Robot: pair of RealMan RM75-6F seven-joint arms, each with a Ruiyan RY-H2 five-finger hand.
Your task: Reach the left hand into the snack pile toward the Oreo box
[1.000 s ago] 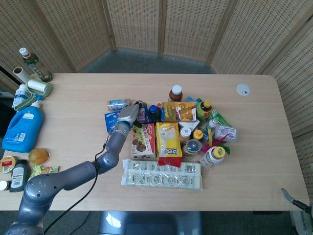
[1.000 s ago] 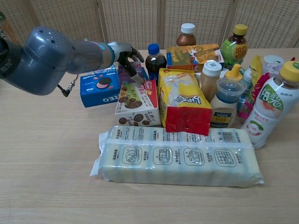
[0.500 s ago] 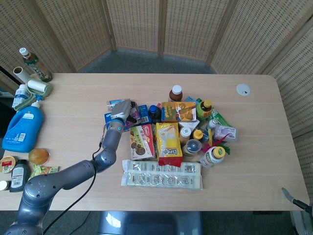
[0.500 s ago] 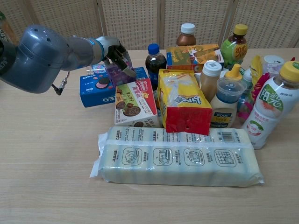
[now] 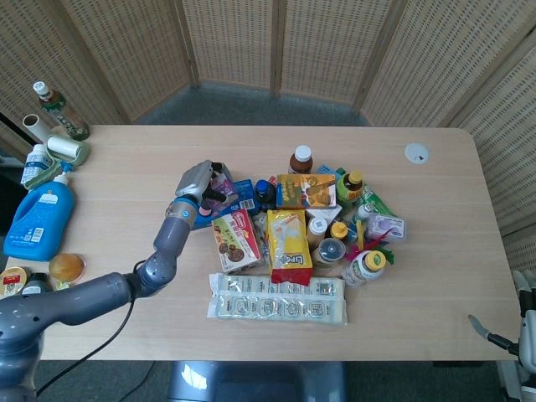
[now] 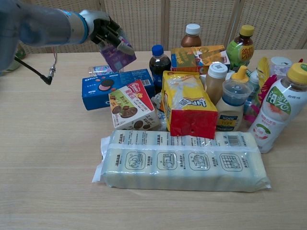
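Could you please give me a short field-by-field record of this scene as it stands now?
left hand: raised above the pile, holding a purple packet
right hand: at the right edge of the table
Oreo box: blue, lying flat on the table, not held
cookie box: tilted, in front of the Oreo box
yellow snack bag: upright, mid-pile
paper towel pack: lying flat at the front

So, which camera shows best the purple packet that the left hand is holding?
The chest view: the purple packet hangs clear above the blue Oreo box, its face visible below the left hand. In the head view the hand covers part of it.
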